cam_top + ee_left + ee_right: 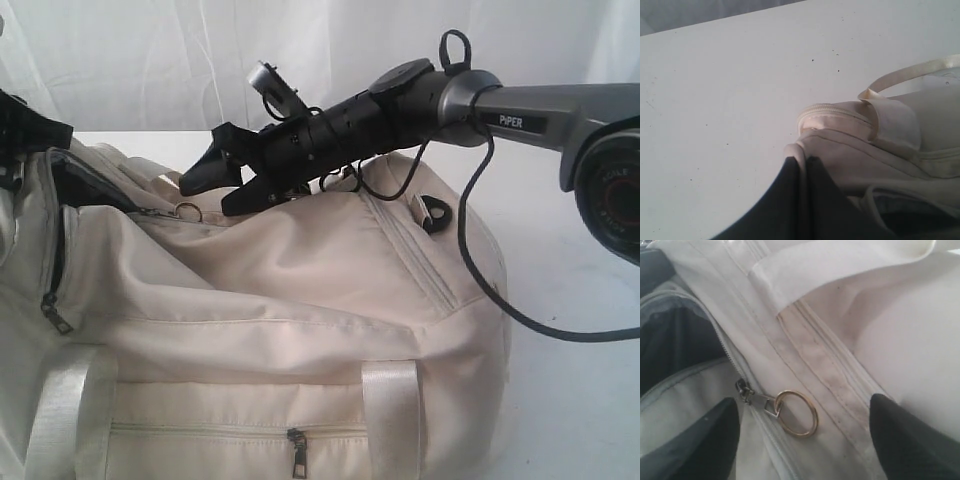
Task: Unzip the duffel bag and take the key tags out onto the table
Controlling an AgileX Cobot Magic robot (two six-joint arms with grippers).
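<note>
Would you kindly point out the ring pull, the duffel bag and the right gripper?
ring pull point(815, 416), right wrist view, on its metal rim.
duffel bag point(300, 290), exterior view, on its side panel.
right gripper point(207, 197), exterior view, midway between fingertips.

A white curtain point(150, 60) hangs in soft vertical folds across the whole back of the scene; before it runs a wide white counter point(570, 230), flat and matte; the left wrist view shows its surface point(715, 100) marked by a few small dark specks point(813, 60); the light is bright, even, casting faint shadows.
</note>
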